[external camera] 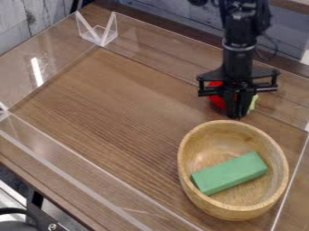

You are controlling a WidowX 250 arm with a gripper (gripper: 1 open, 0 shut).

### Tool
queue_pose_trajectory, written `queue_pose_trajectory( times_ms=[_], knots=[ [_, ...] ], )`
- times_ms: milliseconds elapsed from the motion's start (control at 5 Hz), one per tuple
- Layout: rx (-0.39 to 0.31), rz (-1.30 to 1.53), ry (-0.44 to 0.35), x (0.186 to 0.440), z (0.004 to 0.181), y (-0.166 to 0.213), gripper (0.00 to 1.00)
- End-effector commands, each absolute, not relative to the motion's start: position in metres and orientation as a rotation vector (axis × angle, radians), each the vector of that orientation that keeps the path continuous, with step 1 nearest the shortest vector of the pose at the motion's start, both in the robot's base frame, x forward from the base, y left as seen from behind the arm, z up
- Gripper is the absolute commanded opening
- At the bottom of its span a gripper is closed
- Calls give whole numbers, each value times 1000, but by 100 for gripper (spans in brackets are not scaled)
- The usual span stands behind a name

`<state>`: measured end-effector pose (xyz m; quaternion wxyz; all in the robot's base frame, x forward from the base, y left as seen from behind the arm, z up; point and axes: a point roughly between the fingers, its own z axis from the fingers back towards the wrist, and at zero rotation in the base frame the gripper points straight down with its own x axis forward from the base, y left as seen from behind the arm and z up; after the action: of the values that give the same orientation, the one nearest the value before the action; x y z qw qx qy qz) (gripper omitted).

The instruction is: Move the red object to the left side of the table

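One black gripper point(239, 101) clamps one small glossy red oval toy fruit point(236, 100); one round wooden bowl point(193, 144) holds one green rectangular block point(229, 173) on the brown wood-grain counter point(108, 108).

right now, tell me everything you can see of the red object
Only slivers of the red object show: a glossy red patch at the left side of the black gripper, with a touch of light green low on the right. It sits between the gripper's fingers, which point straight down and hide most of it, so its full shape is unclear. It is at the right rear of the table, just behind the wooden bowl. Whether it rests on the wood or is lifted cannot be told.
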<state>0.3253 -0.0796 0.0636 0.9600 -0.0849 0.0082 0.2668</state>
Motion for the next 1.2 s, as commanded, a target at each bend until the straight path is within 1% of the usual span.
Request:
queue_pose_trajectory(
  times_ms=[0,200,400,600,800,1000],
  knots=[
    [-206,527,-55,333,97,-77,100],
    [-207,547,-65,339,99,-73,0],
    [-203,575,-70,342,100,-69,0],
    [-195,569,-65,343,110,-76,100],
    [-197,574,-57,345,118,-81,100],
    [-199,566,-50,343,114,-65,100]
  ],
)
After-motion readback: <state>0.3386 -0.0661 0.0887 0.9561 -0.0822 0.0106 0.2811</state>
